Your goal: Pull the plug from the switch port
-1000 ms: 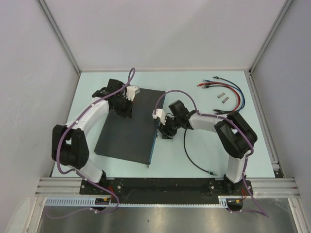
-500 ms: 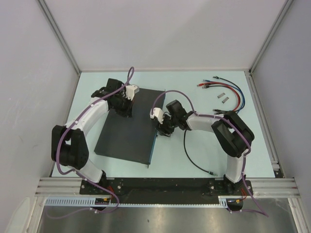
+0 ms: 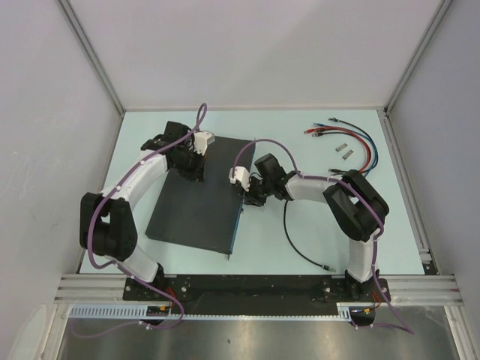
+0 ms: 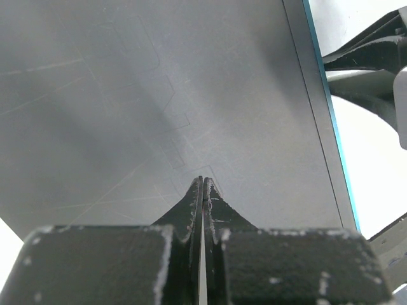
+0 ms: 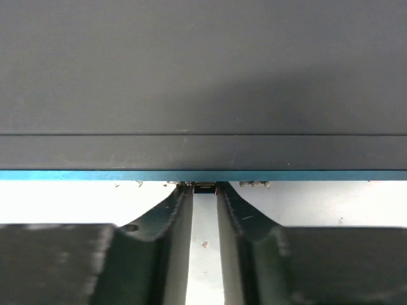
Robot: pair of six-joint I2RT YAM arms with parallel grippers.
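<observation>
Pale green worktop (image 3: 300,120) inside a grey-walled enclosure. The switch (image 3: 199,202) lies flat left of centre, its blue face turned to the right. On the left gripper (image 4: 202,181), jaws together, tips above the switch's top panel. On the right gripper (image 5: 203,188), jaws narrowly apart at the blue edge; cannot tell if they clamp anything. Red and blue patch cables (image 3: 356,142) upper right; black cable (image 3: 300,241) lower right.

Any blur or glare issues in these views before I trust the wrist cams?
Top external: sharp, evenly lit, soft shadows. Left wrist: diffuse sheen across the switch top, and the left pincer is soft near the lens. Right wrist: close, switch edge sharp, right pincer soft near the lens.
</observation>
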